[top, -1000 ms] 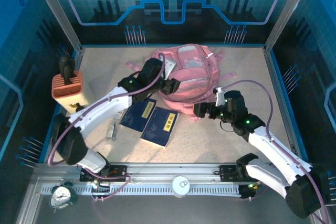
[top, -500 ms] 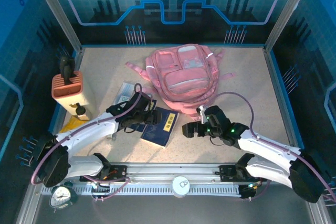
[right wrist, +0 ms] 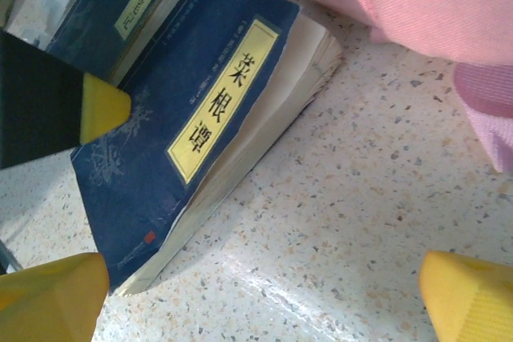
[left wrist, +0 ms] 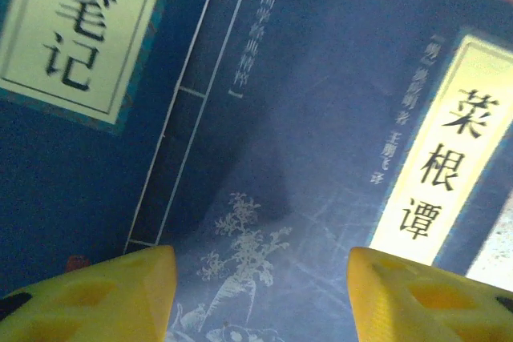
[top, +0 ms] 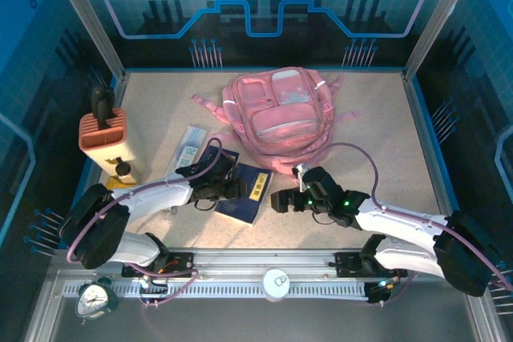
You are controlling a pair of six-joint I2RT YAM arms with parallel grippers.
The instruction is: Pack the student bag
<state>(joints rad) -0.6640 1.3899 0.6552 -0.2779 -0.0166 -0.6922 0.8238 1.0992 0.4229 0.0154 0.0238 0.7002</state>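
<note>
Standing at nine o'clock on the table (top: 385, 142) is an orange box (top: 103, 138). A clear packet (top: 191, 146) lies flat near it, toward the table's middle. The left gripper (top: 232, 190) hangs low over two blue books that lie side by side. In the left wrist view its yellow fingers (left wrist: 88, 294) are spread wide, with nothing between them but the covers of the left book (left wrist: 80, 142) and the right book (left wrist: 321, 158). Whether they touch the covers cannot be told. The right book (top: 255, 190) lies at six o'clock from the bag (top: 279, 114), which rests flat at the table's twelve o'clock. The right gripper (top: 279, 200) sits at three o'clock from that book, its jaws also wide and empty above bare table beside the book's page edge.
</note>
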